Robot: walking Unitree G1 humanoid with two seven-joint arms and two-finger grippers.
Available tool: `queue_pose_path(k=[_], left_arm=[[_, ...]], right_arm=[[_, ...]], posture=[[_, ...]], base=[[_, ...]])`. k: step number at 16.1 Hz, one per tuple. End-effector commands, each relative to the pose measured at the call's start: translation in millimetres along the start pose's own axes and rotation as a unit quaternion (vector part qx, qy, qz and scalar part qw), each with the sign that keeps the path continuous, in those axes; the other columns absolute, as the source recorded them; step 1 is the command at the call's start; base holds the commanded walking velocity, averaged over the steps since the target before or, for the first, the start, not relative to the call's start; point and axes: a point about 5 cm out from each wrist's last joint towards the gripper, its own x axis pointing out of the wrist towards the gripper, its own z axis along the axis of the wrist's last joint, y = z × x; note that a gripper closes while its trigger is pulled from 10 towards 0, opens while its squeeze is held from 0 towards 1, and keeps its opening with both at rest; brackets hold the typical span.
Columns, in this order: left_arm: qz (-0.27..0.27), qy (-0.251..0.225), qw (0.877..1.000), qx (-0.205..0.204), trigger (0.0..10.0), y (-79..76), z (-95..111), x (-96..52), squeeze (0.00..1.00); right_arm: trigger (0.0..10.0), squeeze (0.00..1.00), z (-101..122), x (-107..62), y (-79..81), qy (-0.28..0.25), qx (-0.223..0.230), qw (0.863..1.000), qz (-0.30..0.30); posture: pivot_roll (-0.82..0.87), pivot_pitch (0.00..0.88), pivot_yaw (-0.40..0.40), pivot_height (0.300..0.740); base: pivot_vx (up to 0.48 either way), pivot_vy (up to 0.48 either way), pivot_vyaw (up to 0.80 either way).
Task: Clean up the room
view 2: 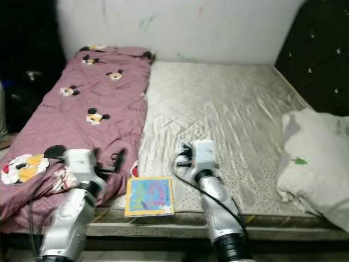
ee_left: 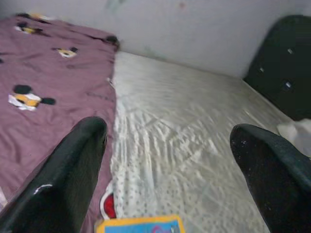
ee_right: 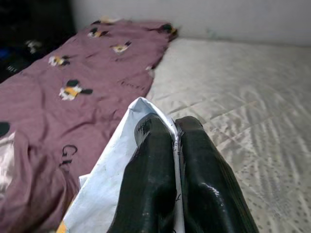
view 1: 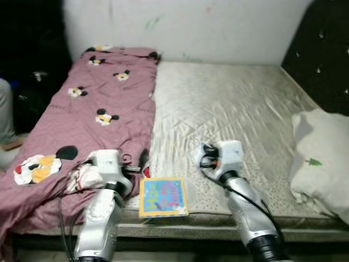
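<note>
Our right end effector (ee_right: 176,145) is clenched on a thin white sheet (ee_right: 109,179), held only by its edge, so we think it may slip out or tear if we pull fast. Our left end effector (ee_left: 167,160) is released, fingers wide apart, above the near edge of the bed (view 1: 229,103). Between both arms the colourful book (view 1: 162,197) lies at that near edge and could be pushed off. On the left is the purple blanket (view 1: 98,103), on the right a white pillow (view 1: 322,158).
</note>
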Motion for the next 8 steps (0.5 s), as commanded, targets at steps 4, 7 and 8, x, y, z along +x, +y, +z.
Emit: queue_pose_path(k=[4, 7, 8], left_arm=[[0.002, -0.007, 1.0, 0.004, 10.0, 6.1, 6.3, 0.8, 0.0], [-0.008, -0.022, 1.0, 0.001, 10.0, 3.7, 9.8, 0.4, 0.0], [-0.019, -0.025, 0.999, -0.004, 10.0, 1.4, 10.8, 0.2, 0.0]], right_arm=[[10.0, 0.0, 4.3, 5.0, 7.9, -0.007, 0.001, 1.0, 0.01], [10.0, 0.0, 4.3, 5.3, 8.1, -0.006, 0.002, 1.0, 0.013], [10.0, 0.0, 3.7, 5.5, 8.3, -0.004, 0.001, 1.0, 0.013]], posture=[[0.04, 0.0, -0.047, 0.74], [0.04, 0.0, -0.047, 0.74], [0.04, 0.0, -0.047, 0.74]], base=[[0.0, 0.48, 0.0], [0.0, 0.16, 0.0], [0.0, 0.0, 0.0]])
